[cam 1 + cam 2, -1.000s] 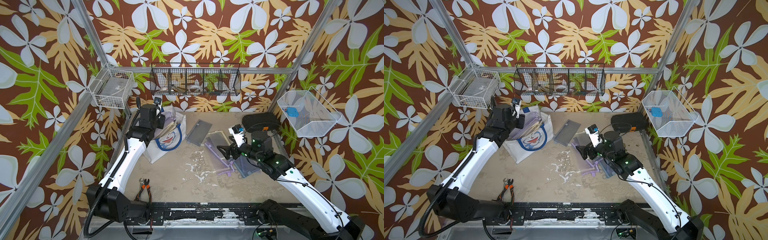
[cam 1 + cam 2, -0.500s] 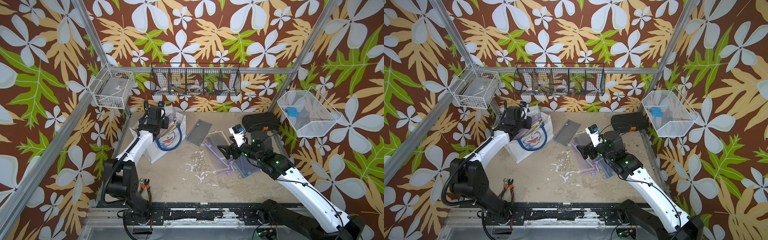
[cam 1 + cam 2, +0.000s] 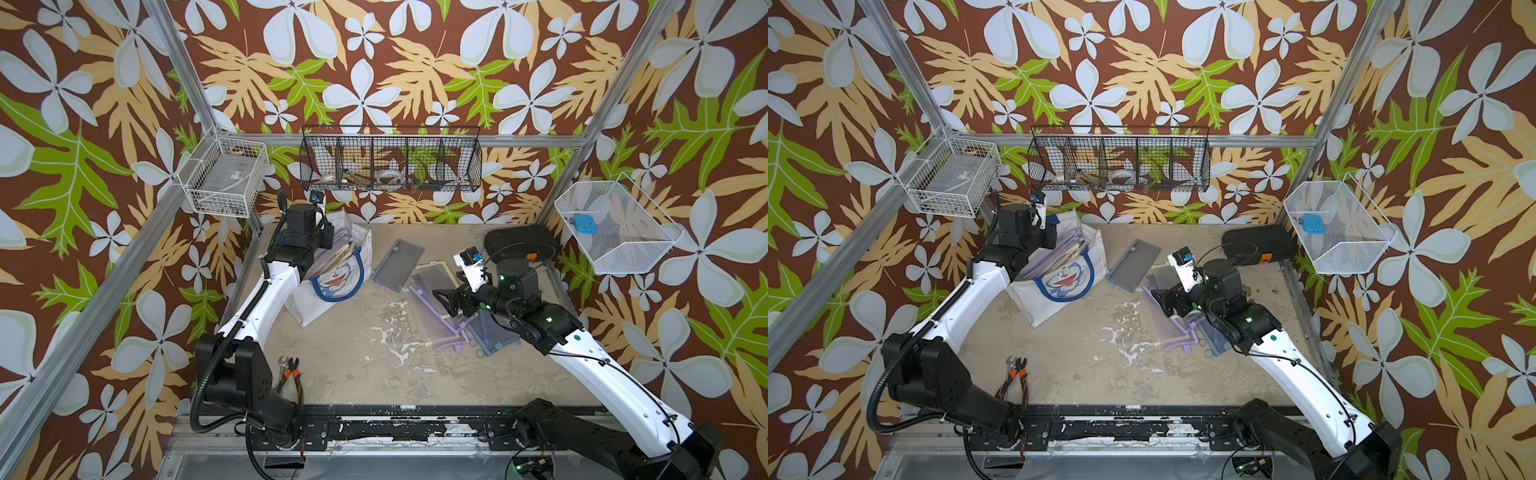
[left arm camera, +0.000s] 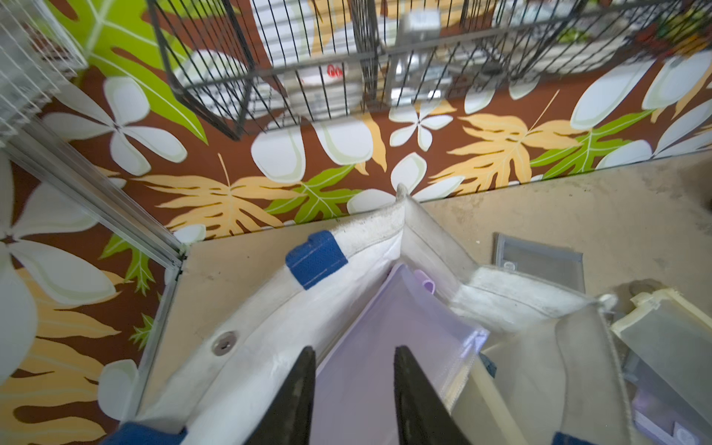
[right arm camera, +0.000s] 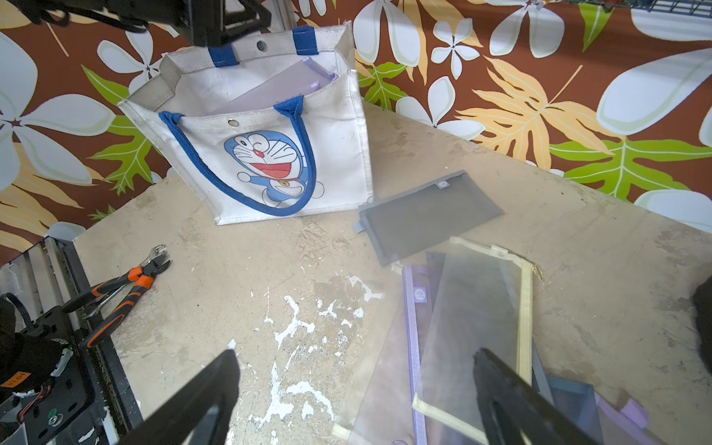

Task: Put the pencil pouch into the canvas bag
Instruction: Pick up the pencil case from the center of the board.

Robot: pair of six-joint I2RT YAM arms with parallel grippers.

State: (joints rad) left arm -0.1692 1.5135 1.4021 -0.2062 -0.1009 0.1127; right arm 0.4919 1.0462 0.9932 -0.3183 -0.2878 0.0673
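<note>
Canvas bag: the canvas bag [image 3: 309, 305] [image 5: 339, 154] stands upright at the far left of the table [image 3: 365, 382]. It is stiff white cloth, boxy, with its mouth open upward. A blue woven handle [image 5: 308, 154] loops down over the printed cat face.

Bag rim: in the left wrist view I see a grubby folded hem, a blue strap tab [image 4: 316, 260] and a round metal snap [image 4: 224, 342].

Purple pouch: a flat, translucent purple pouch [image 4: 385, 319] [image 5: 277, 86] sits inside the bag, leaning against the inner wall. Its zip edge is toward the bag's right side.

Left gripper: the left gripper [image 4: 352, 354] hangs over the bag mouth, above the purple pouch. Its two black wedge fingers stand somewhat apart, and I see nothing pinched between them.

Grey pouch: a dark grey mesh rectangle, the grey pouch [image 3: 397, 264] [image 5: 427, 215], lies flat on the table just right of the bag.

Cream-edged pouch: a sheer mesh cream-edged pouch [image 5: 474, 319] with pale yellow binding lies on top of a loose pile, right of centre. It overlaps a lilac-trimmed pouch [image 5: 414, 346].

Right gripper: the right gripper [image 5: 354, 354] hovers over the left edge of that pile with its fingers spread wide and nothing between them.

Table surface: beige, scuffed, with white flaked patches in the middle.

Pliers: orange-and-black pliers [image 3: 291, 370] lie at the near left edge.

Black case: a rounded black case [image 3: 519, 245] sits at the far right.
</note>
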